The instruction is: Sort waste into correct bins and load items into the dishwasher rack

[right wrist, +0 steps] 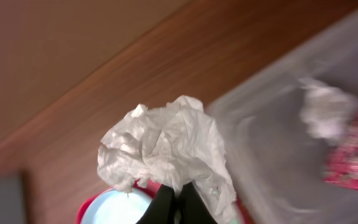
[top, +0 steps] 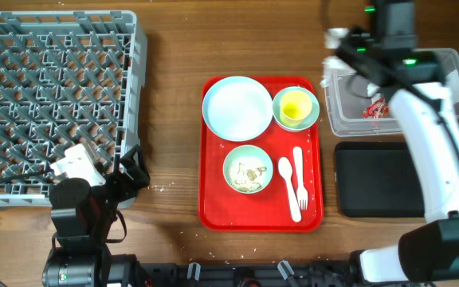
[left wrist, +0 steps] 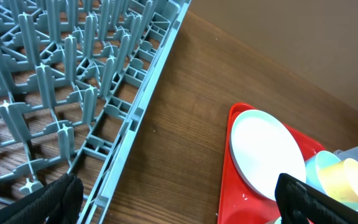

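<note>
My right gripper (right wrist: 178, 202) is shut on a crumpled white tissue (right wrist: 166, 146), held in the air just left of the clear tub (right wrist: 272, 155). Overhead, that tissue (top: 337, 36) hangs at the tub's (top: 353, 121) far-left corner. Inside the tub lie another tissue (right wrist: 325, 112) and a red wrapper (top: 375, 108). My left gripper (left wrist: 179, 205) is open and holds nothing, raised between the grey dishwasher rack (left wrist: 73, 81) and the red tray (left wrist: 235, 180). On the tray are a plate (top: 237, 108), a yellow cup (top: 296, 106), a bowl with food scraps (top: 248, 169), a spoon (top: 287, 169) and a fork (top: 299, 171).
The black tray (top: 379, 179) lies in front of the clear tub, right of the red tray (top: 213, 199). The rack (top: 54, 80) fills the table's far left. A strip of bare wood separates the rack from the red tray.
</note>
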You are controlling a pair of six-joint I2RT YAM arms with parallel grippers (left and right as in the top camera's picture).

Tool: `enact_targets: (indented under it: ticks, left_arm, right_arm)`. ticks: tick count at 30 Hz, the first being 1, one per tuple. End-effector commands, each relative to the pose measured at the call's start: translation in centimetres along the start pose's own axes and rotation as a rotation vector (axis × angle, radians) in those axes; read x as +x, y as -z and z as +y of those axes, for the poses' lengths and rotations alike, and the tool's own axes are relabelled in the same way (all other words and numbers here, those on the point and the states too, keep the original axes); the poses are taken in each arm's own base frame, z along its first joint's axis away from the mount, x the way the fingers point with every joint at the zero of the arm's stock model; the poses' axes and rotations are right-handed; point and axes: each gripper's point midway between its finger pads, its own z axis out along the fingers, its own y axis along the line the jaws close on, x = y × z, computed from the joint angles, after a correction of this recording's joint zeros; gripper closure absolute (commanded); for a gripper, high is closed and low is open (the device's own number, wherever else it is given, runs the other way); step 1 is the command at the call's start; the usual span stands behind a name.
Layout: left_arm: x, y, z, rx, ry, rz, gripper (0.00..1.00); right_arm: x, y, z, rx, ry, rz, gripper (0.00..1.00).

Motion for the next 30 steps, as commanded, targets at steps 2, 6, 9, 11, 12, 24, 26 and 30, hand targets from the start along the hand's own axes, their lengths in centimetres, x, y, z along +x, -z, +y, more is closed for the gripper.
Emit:
enact_targets:
  ticks: [2, 6, 9, 11, 12, 24, 26, 30]
  left_arm:
    - [-0.8, 0.3, -0.1, -0.004, -0.021, -0.023, 0.0]
    - [-0.8, 0.3, -0.1, -0.004, -0.021, -0.023, 0.0]
    - [-0.8, 0.3, -0.1, -0.004, -0.021, -0.023, 0.0]
    - [-0.8, 0.3, -0.1, -0.004, -0.021, -0.023, 0.0]
    - [-0.8, 0.3, -0.1, -0.004, -0.022, -0.023, 0.0]
    - [-0.8, 0.3, -0.1, -0.004, -0.021, -0.023, 0.0]
    - [-0.8, 0.3, -0.1, -0.004, -0.021, -0.023, 0.0]
    - [-0.8, 0.3, -0.1, -0.004, -0.022, -0.023, 0.0]
  right_arm:
    - [-2.6, -0.9, -6.0, 0.114, -0.131, -0.017, 0.96]
    - [-3.4, -1.8, -8.7, 0.163, -0.176, -0.013, 0.74]
    - [-2.9, -2.4, -9.0, 0.173, -0.146, 0.013, 0.41]
    - [-2.3, -2.8, -9.2, 0.183, -0.124, 0.04, 0.23]
    - [-2.1, -2.8, -9.3, 0.188, -0.123, 0.047, 0.22]
    - [-2.0, 8.0, -4.4, -0.09, 0.058, 0.007, 0.08]
    - [-0.7, 10.4, -3.4, -0.169, 0.062, 0.038, 0.0]
    - [3.8, 13.2, -0.1, -0.406, 0.174, 0.212, 0.0]
